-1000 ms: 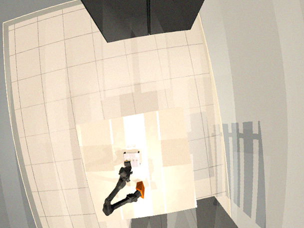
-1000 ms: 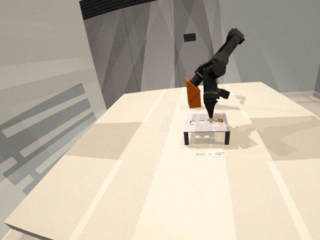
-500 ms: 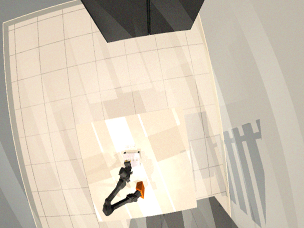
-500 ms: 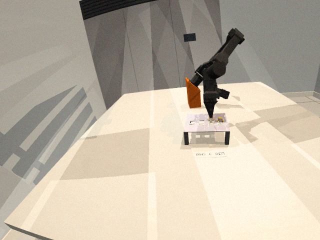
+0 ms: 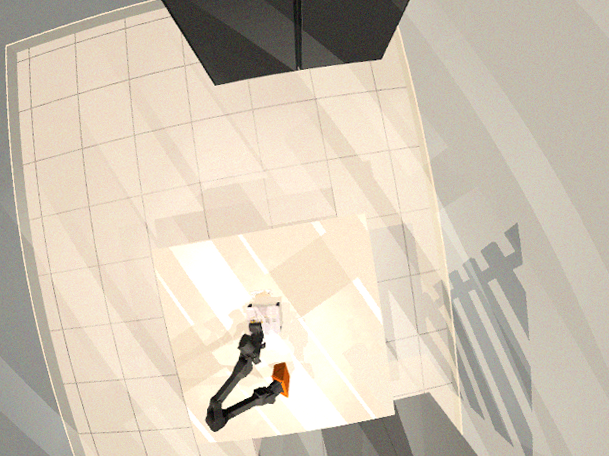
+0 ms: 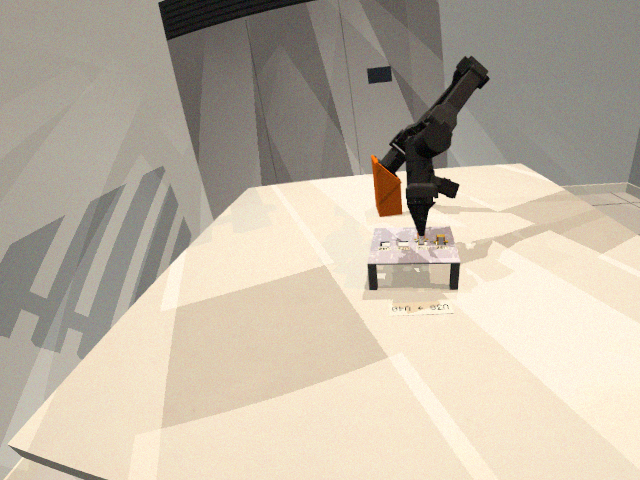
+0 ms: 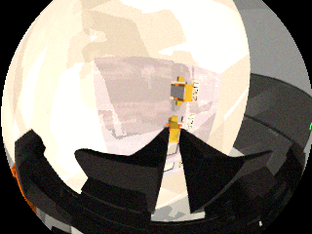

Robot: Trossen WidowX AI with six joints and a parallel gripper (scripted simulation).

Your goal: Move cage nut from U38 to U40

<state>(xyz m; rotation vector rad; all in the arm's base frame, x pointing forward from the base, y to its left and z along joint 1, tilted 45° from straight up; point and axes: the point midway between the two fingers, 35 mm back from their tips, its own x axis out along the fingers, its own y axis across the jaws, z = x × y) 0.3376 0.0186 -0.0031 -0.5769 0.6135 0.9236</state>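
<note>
The arm (image 5: pixel 230 384) (image 6: pixel 440 129) is matte black, with blocky joints and tapered pincer (image 5: pixel 253 321) (image 6: pixel 421 235) (image 7: pixel 174 130) tips.

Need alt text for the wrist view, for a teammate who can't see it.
Black gripper fingers, nearly together, grip a small yellow cage nut at the pale rail plate. A second yellow nut sits just above it in the picture, beside a printed label, with no finger on it. Below the gripped nut, empty holes show partly between the fingers.
</note>
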